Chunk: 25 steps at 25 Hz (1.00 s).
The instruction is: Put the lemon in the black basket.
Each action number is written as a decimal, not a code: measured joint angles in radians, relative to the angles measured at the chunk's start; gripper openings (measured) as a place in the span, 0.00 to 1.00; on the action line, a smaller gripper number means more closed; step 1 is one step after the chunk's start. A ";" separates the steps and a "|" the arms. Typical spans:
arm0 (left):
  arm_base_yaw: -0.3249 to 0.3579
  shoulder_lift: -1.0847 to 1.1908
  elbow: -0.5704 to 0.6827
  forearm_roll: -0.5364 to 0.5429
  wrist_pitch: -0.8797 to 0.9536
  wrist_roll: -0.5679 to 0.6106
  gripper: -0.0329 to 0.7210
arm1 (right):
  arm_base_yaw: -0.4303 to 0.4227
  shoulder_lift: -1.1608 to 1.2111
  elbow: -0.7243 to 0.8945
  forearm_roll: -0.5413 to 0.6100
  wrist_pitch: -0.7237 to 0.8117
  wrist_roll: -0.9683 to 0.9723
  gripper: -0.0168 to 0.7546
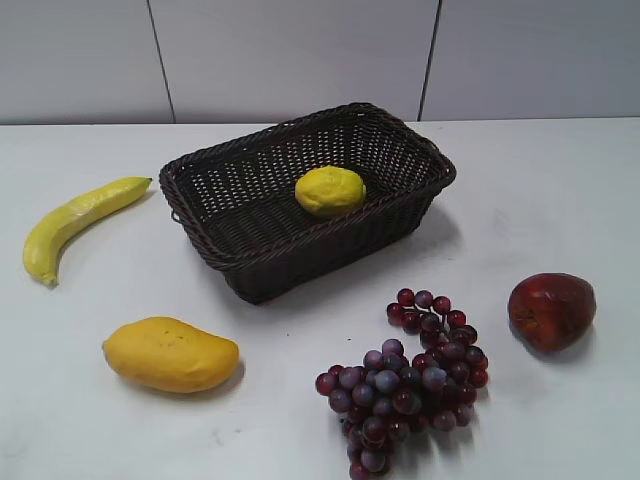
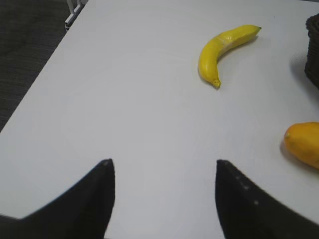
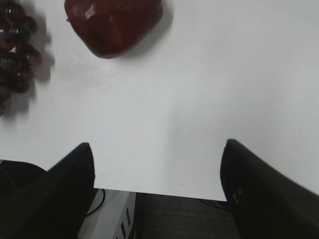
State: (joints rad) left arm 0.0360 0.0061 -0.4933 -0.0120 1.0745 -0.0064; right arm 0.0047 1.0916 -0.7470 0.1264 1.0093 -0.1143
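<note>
Lemon resting inside black basket, toward its 1 o'clock corner. Placement judged complete; nothing left. Left gripper and right gripper spread wide, empty, over bare table.

Bench: white, flat top; carries all items listed.
Banana: yellow, curved; far left, lying flat, stem end toward the rear.
Mango: orange-yellow, smooth; front left, well apart from the banana.
Grapes: dark red-purple bunch; front centre-right.
Red fruit: deep red, glossy, rounded; right side, near the grapes, not touching.
Wall: pale grey panels behind the bench.
</note>
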 joint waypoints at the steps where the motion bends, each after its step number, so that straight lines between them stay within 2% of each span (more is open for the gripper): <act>1: 0.000 0.000 0.000 0.000 0.000 0.000 0.67 | 0.000 -0.042 0.034 0.002 -0.008 -0.001 0.79; 8: 0.000 0.000 0.000 0.000 0.000 0.000 0.67 | 0.000 -0.322 0.218 0.005 0.009 -0.001 0.79; 25: 0.000 0.000 0.000 0.000 0.000 0.000 0.67 | 0.000 -0.975 0.238 0.027 0.023 -0.002 0.79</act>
State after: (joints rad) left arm 0.0360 0.0061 -0.4933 -0.0118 1.0745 -0.0064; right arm 0.0047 0.1170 -0.5087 0.1536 1.0323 -0.1160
